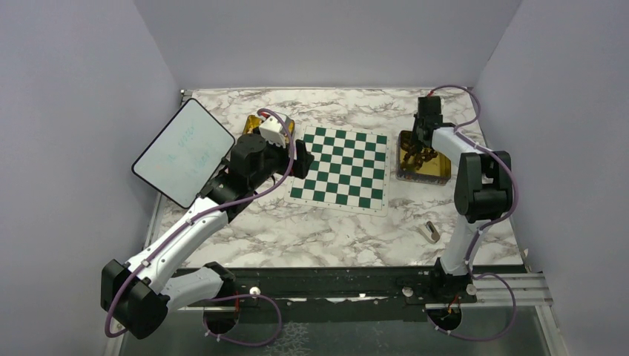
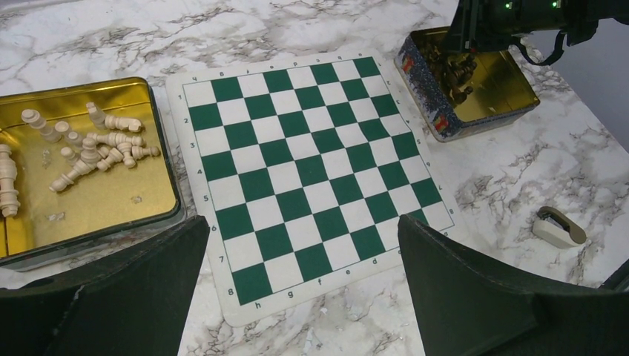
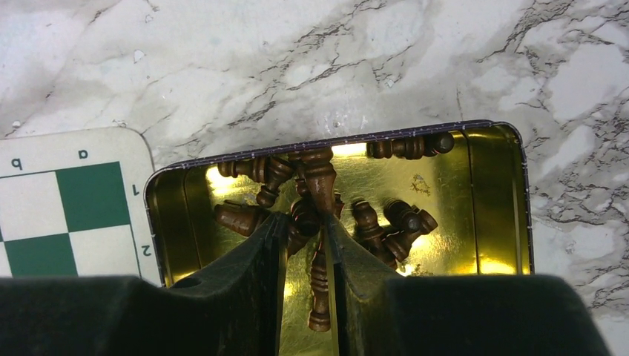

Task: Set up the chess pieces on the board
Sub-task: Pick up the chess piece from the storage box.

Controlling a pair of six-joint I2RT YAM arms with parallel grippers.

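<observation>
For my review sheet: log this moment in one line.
right pincer: part open over dark piece in gold tray | left pincer: open | board: no pieces

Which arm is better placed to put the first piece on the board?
Right. The right gripper is down in the tin, jaws part open over a dark piece. The left gripper hangs wide open by the board, holding nothing.

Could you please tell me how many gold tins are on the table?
2. The left tin, beside the board, holds pale pieces; the right tin, across the board, holds dark pieces, with the right tool in it. None appears hidden.
</observation>
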